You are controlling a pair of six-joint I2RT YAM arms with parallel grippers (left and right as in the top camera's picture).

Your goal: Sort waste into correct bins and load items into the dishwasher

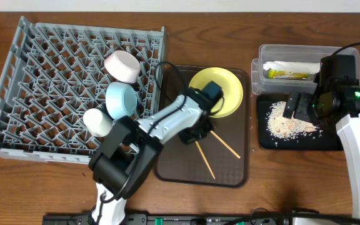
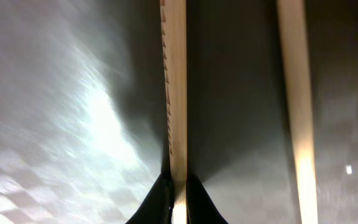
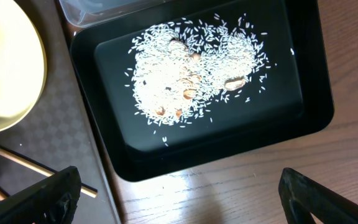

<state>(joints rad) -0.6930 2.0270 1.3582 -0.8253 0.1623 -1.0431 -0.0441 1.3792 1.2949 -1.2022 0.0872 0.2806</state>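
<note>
My left gripper (image 2: 178,186) is shut on one wooden chopstick (image 2: 178,93) down on the brown serving tray (image 1: 174,165); the second chopstick (image 2: 298,106) lies beside it. In the overhead view the two chopsticks (image 1: 206,161) (image 1: 227,147) lie below the yellow plate (image 1: 220,87). The white bowl (image 1: 122,65), light blue bowl (image 1: 120,99) and small white cup (image 1: 97,122) sit in the grey dish rack (image 1: 49,81). My right gripper (image 3: 179,193) is open and empty above the black tray (image 3: 197,152) holding rice scraps (image 3: 191,74). The wrapper and napkin (image 1: 286,70) lie in the clear tub (image 1: 264,53).
The brown serving tray also shows at the left of the right wrist view (image 3: 61,124), with the plate's edge (image 3: 5,68). Bare wooden table (image 3: 229,193) lies in front of the black tray.
</note>
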